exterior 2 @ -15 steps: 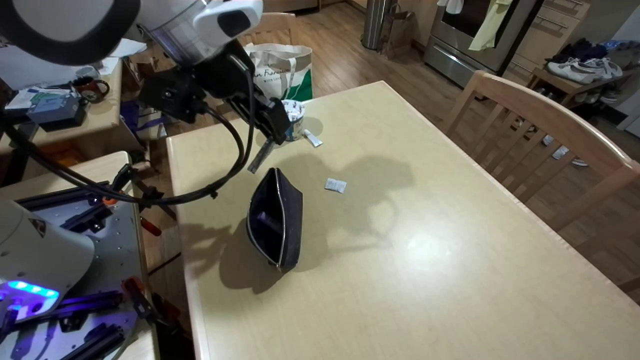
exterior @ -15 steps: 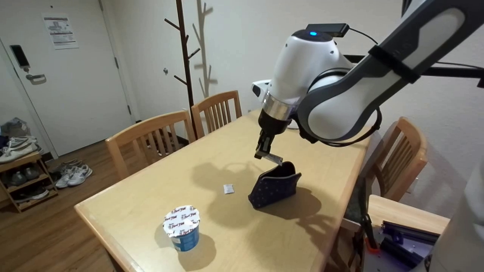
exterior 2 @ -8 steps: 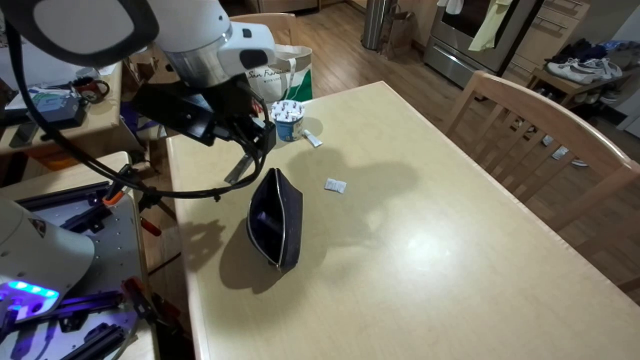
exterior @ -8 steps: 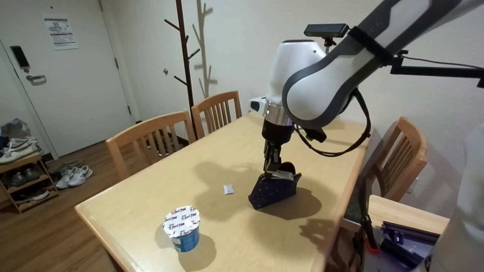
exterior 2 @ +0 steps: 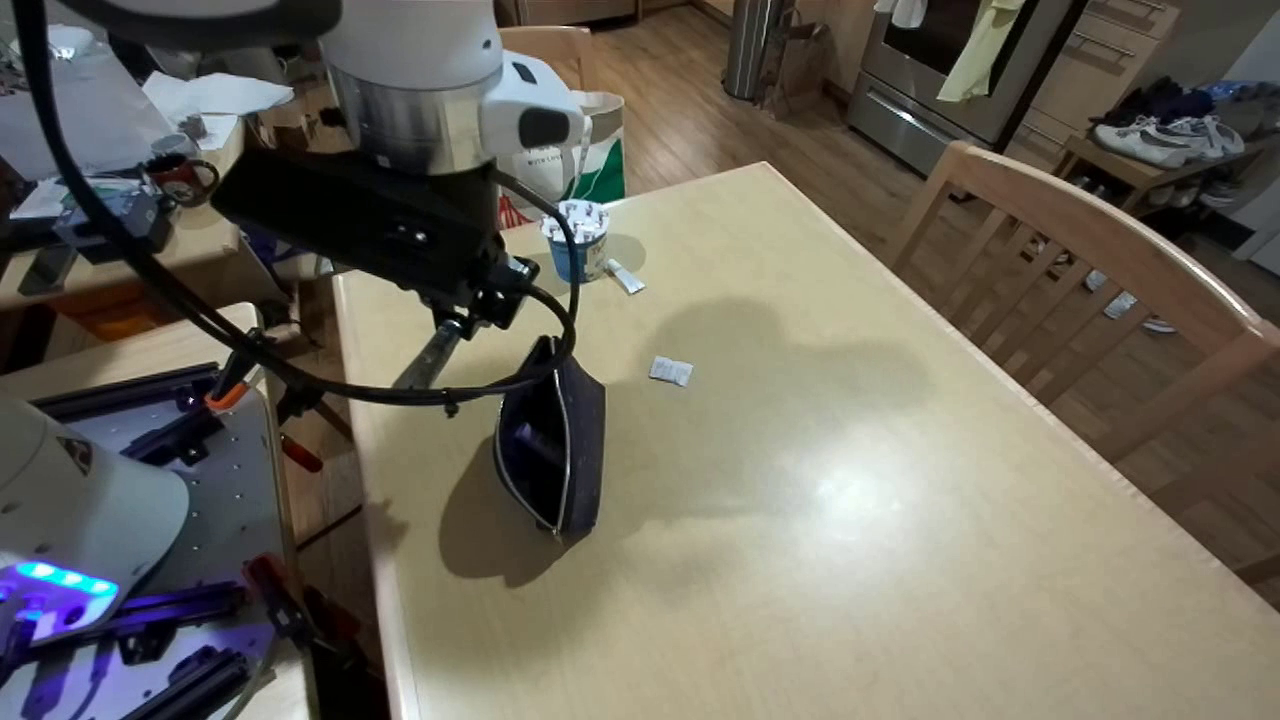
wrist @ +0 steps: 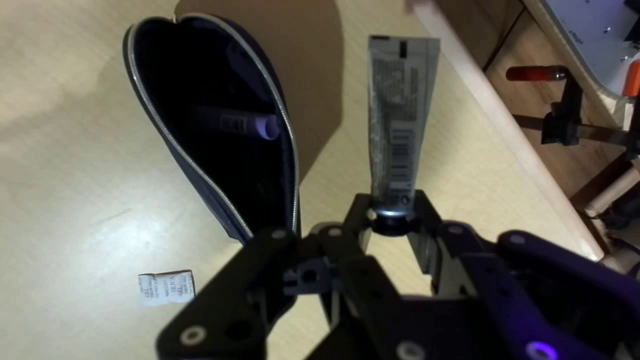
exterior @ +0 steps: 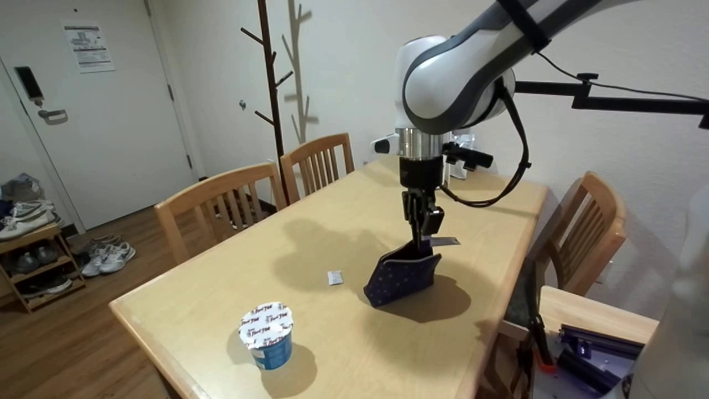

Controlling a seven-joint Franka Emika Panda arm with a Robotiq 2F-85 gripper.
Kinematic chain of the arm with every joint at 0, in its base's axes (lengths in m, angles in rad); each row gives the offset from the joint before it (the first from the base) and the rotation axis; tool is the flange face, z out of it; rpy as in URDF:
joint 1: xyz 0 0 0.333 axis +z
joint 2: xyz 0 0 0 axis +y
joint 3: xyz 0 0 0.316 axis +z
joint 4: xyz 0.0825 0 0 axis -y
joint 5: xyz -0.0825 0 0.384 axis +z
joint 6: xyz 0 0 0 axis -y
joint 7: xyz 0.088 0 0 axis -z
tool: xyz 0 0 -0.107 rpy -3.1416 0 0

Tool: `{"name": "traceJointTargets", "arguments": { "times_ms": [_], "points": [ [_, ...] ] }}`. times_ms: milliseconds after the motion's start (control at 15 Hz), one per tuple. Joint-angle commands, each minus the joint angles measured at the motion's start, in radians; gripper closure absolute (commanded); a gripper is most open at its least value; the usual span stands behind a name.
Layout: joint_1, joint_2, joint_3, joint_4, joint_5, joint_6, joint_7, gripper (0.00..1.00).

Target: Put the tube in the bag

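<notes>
Black two-finger hand [wrist: 391, 215] just swung sideways, clamped on flat silver-grey tube [wrist: 400, 120]. Tube's now held up beside navy fabric zip pouch [exterior 2: 585, 450], off its open mouth; I'd line up before release.

Wrist view: bag [wrist: 212, 201] nearly black inside, floor lost in shadow; one end hidden behind the gripper [wrist: 392, 221], whose body blurs and runs off the lower edge; purplish cylinder [wrist: 245, 123] within, its far end swallowed by dark; fine print on tube [wrist: 397, 115] too soft to read; in an exterior view, cable [exterior 2: 440, 397] hides strips of bag and cup [exterior 2: 595, 262]; in an exterior view, door notice [exterior: 88, 47] too small to read; arm [exterior: 443, 83] cropped by the top edge in both exterior views.
</notes>
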Motion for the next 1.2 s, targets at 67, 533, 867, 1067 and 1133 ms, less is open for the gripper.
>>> {"name": "traceJointTargets", "arguments": {
  "times_ms": [67,533,867,1067,1133],
  "points": [
    [-0.048,0.029,0.052,-0.001,-0.039,0.021,-0.092,0.9],
    [-0.089,0.091,0.059,-0.025,-0.088,0.062,-0.307,0.9],
    [-0.118,0.112,0.093,-0.024,-0.216,0.119,-0.294,0.9],
    [-0.127,0.113,0.11,-0.022,-0.285,0.156,-0.282,0.9],
    [-0.128,0.122,0.112,-0.02,-0.292,0.173,-0.287,0.9]
  ]
}}
